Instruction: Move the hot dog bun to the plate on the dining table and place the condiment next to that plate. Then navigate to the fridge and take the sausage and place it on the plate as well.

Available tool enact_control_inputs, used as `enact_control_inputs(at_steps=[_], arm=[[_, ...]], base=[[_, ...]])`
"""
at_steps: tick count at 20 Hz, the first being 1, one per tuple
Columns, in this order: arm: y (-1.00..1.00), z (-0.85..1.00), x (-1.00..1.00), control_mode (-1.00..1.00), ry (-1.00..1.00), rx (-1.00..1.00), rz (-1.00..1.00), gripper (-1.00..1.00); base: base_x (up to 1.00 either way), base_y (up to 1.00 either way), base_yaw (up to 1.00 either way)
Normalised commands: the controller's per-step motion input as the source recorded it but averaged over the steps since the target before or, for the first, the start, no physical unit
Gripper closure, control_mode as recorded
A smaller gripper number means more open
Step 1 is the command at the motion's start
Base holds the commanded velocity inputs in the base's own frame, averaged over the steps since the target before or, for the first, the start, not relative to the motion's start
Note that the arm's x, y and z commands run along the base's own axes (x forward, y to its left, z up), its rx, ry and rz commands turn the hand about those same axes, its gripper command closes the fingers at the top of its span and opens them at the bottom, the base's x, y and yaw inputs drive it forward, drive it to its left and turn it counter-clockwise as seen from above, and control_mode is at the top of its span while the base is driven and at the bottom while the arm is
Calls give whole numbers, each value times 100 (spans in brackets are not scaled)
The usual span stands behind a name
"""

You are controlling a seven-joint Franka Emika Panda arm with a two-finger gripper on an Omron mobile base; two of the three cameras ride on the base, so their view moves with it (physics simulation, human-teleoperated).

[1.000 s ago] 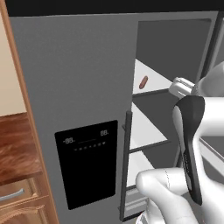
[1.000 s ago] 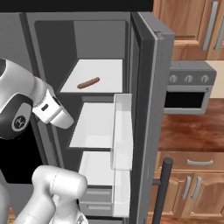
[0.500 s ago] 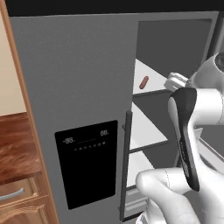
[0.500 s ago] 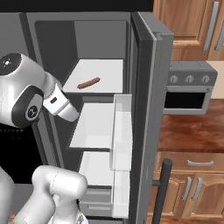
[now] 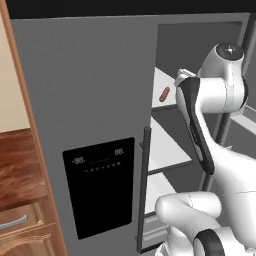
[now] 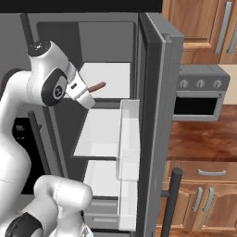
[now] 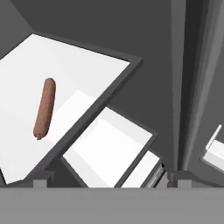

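The fridge (image 5: 95, 80) stands with its right door (image 6: 152, 111) swung open, showing white shelves. The sausage (image 7: 44, 108), a small reddish-brown cylinder, lies alone on the upper white shelf (image 7: 92, 70); it also shows as the sausage (image 5: 164, 94) past the grey door's edge and as the sausage (image 6: 98, 86) partly behind my hand. My gripper (image 7: 111, 180) hovers in front of and above that shelf, to the sausage's right in the hand view. It is open, its fingertips (image 7: 43, 178) far apart with nothing between them. My white hand (image 6: 79, 91) is close to the shelf's front edge.
A lower white shelf (image 7: 109, 151) sits beneath the upper one. White door bins (image 6: 129, 139) line the open door. An oven (image 6: 199, 97) and wooden cabinets (image 6: 203, 23) stand to the right. The black dispenser panel (image 5: 100, 185) and a wooden counter (image 5: 20, 170) are on the left.
My arm has risen and swung the hand in toward the upper shelf, closer to the sausage. The gripper stays open. The sausage has not moved.
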Motion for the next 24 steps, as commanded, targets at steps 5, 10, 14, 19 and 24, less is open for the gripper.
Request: enact_control_inputs(at_steps=[5,10,14,19,24], arm=[[3,-8,72,-100,0,0,0,-100],[9,-18,66,-100,1,0,0,-100],[1,-11,62,-100,0,0,0,-100],[0,-7,57,-100,0,0,0,-100],[1,-14,51,-100,2,0,0,-100]], base=[[0,0,0],[0,0,0],[0,0,0],[0,0,0],[0,0,0]])
